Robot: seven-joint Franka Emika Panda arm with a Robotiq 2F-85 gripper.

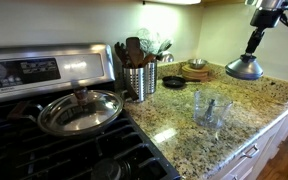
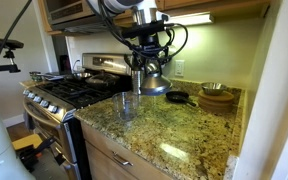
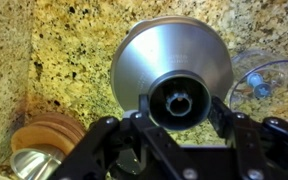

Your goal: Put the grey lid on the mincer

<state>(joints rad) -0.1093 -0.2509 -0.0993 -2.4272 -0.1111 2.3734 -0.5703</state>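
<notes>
My gripper [image 3: 179,108] is shut on the raised central knob of the grey lid [image 3: 174,50], a hollow ring seen from above in the wrist view. In both exterior views the lid [image 1: 244,68] [image 2: 152,84] hangs under the gripper [image 1: 254,45] [image 2: 149,62] well above the granite counter. The mincer [image 1: 210,108] [image 2: 126,105], a clear cup with a blade shaft, stands on the counter apart from the lid. Its rim shows at the right edge of the wrist view [image 3: 272,80].
A stove with a pan under a large glass lid [image 1: 80,110] is beside the counter. Two ribbed steel utensil holders [image 1: 138,80], a small black pan [image 1: 173,82] and a steel bowl on a round wooden stack [image 1: 195,70] [image 3: 46,133] stand near the wall. The counter's front edge [image 1: 269,125] is close to the mincer.
</notes>
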